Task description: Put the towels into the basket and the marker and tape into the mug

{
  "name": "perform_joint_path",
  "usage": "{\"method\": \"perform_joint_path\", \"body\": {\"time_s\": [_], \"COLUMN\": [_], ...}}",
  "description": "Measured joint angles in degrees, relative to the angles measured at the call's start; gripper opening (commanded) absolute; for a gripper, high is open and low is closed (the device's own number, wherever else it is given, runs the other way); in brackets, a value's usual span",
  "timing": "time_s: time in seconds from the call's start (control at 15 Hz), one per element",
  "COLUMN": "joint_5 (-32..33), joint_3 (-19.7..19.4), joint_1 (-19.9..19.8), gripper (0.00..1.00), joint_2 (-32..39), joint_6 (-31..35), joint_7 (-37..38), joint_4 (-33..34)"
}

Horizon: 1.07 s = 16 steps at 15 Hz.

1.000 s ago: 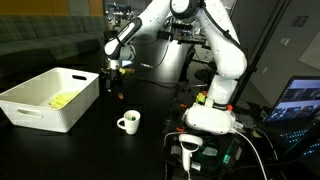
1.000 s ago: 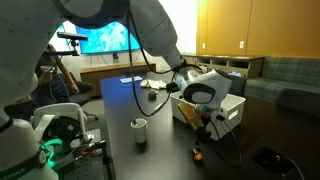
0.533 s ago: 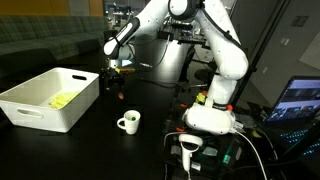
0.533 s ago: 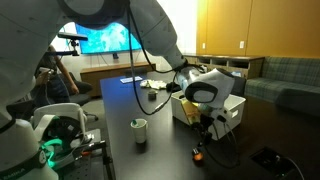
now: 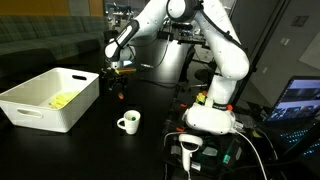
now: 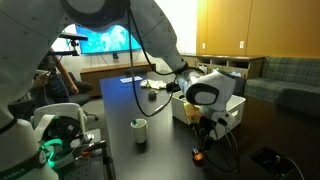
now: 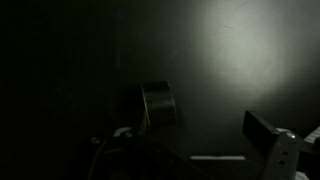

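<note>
While the yellow towel [image 5: 63,100] lies in the basket [image 5: 30,112], our hand [image 5: 117,91] hangs open & empty just beside it. Next we prob. descend on what looks like tape [image 7: 158,103], then carry it to the mug [image 5: 128,122].

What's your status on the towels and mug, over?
Gripper open, nothing held, low beside the basket. Yellow towel in basket. Mug upright, apart from basket. No obstruction seen.
</note>
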State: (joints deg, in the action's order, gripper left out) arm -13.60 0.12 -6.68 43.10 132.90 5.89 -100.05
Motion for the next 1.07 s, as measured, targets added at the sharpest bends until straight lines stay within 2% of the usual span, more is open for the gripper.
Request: {"method": "perform_joint_path", "body": {"time_s": [0.53,1.07], "joint_5": [3.5,6.4], "joint_3": [-1.3,-1.7], "joint_1": [0.7,0.9], "gripper": [1.00,1.00], "joint_2": [1.5,2.9], "joint_6": [0.4,3.7], "joint_7": [0.0,-0.1], "joint_4": [0.0,0.0]}}
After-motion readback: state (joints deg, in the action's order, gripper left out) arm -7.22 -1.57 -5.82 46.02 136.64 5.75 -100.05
